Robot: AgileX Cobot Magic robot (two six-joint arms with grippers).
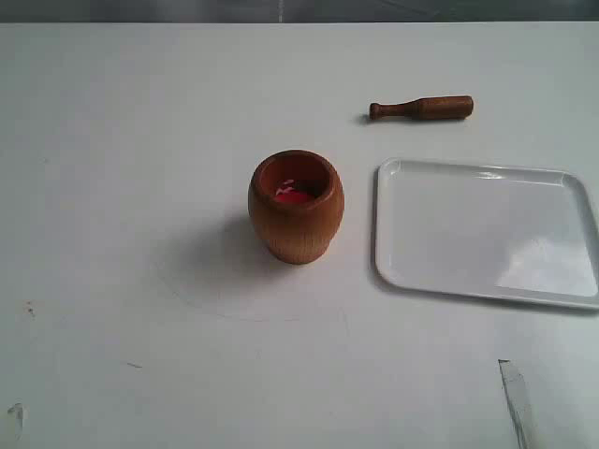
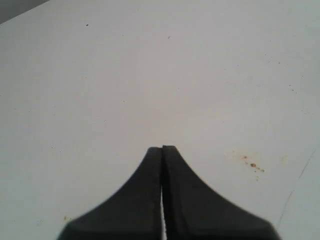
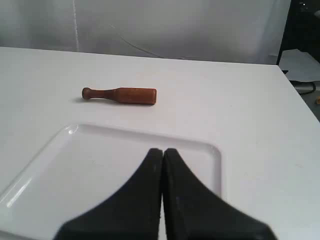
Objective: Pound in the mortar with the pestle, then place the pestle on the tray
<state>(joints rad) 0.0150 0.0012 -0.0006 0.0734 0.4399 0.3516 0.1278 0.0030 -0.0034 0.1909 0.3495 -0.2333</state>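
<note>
The reddish-brown mortar point(image 1: 296, 208) stands upright mid-table with red bits inside. To its right lies the white tray point(image 1: 487, 230), bare, also seen in the right wrist view as the tray point(image 3: 75, 165). Beyond the tray the dark-brown pestle point(image 1: 421, 108) lies flat on the table, knob end pointing left; the right wrist view shows this pestle point(image 3: 120, 94) past the tray's far rim. My right gripper point(image 3: 163, 150) is shut and empty, hovering over the tray. My left gripper point(image 2: 162, 148) is shut and empty over bare table. Neither gripper shows in the exterior view.
The white table point(image 1: 140, 140) runs wide to the left of the mortar. Small brown stains point(image 2: 252, 164) mark the surface near the left gripper. A strip of tape or scuff point(image 1: 515, 398) lies at the front right. A pale backdrop point(image 3: 175, 25) stands behind the table's far edge.
</note>
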